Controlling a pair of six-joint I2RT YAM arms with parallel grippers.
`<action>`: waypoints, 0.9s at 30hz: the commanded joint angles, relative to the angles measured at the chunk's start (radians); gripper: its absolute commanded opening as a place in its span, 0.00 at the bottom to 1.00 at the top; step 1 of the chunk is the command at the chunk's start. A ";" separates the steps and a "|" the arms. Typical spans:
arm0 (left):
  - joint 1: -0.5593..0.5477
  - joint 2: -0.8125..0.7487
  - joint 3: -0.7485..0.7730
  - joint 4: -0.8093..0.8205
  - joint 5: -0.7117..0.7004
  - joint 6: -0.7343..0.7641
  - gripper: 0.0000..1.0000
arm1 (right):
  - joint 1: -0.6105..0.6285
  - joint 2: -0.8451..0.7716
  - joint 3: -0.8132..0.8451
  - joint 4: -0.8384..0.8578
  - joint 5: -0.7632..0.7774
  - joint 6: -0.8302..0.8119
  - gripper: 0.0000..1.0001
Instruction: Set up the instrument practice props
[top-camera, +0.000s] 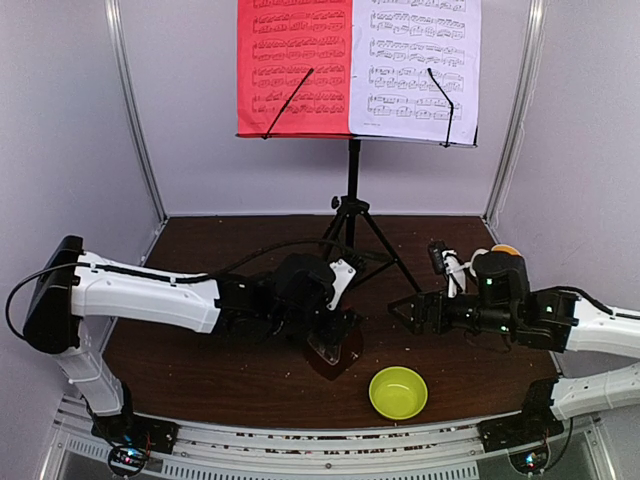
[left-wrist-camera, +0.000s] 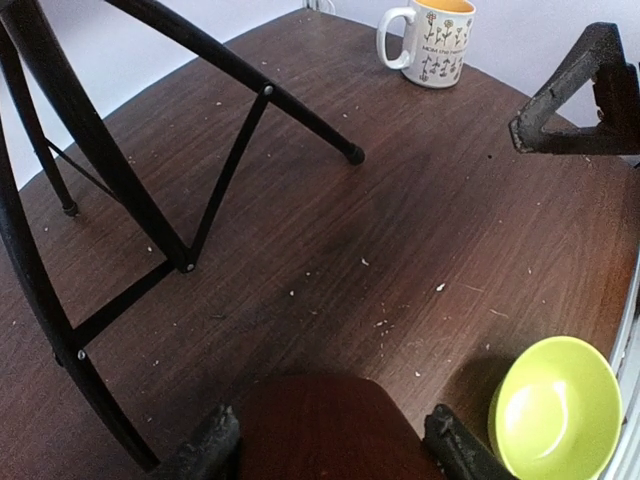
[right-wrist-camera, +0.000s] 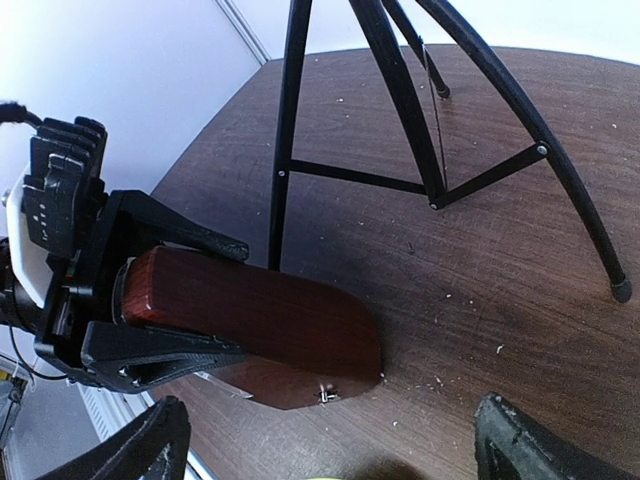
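Note:
The black music stand (top-camera: 352, 205) stands at the back centre on tripod legs (left-wrist-camera: 230, 160). A red sheet (top-camera: 293, 65) and a white sheet (top-camera: 420, 60) rest on its desk. My left gripper (top-camera: 335, 335) is shut on the brown metronome (top-camera: 332, 350), in front of the stand. The left wrist view shows the metronome (left-wrist-camera: 325, 430) between the fingers (left-wrist-camera: 210, 445). The right wrist view shows it (right-wrist-camera: 260, 325) tilted, its wide end at the table. My right gripper (top-camera: 408, 310) is open and empty, just right of the metronome.
A yellow-green bowl (top-camera: 398, 392) sits near the front edge, right of the metronome, and shows in the left wrist view (left-wrist-camera: 555, 415). A patterned white mug (left-wrist-camera: 430, 40) stands behind my right arm. Stand legs (right-wrist-camera: 420, 120) spread across the table's middle.

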 joint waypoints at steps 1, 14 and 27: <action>0.033 -0.020 0.016 0.101 0.086 -0.010 0.28 | -0.013 0.008 0.042 -0.011 -0.007 -0.013 1.00; 0.059 -0.173 -0.065 0.142 0.177 0.041 0.80 | -0.020 0.143 0.192 -0.092 -0.102 -0.019 1.00; 0.026 -0.250 -0.227 0.185 0.102 -0.013 0.82 | -0.036 0.286 0.319 -0.055 -0.225 -0.044 1.00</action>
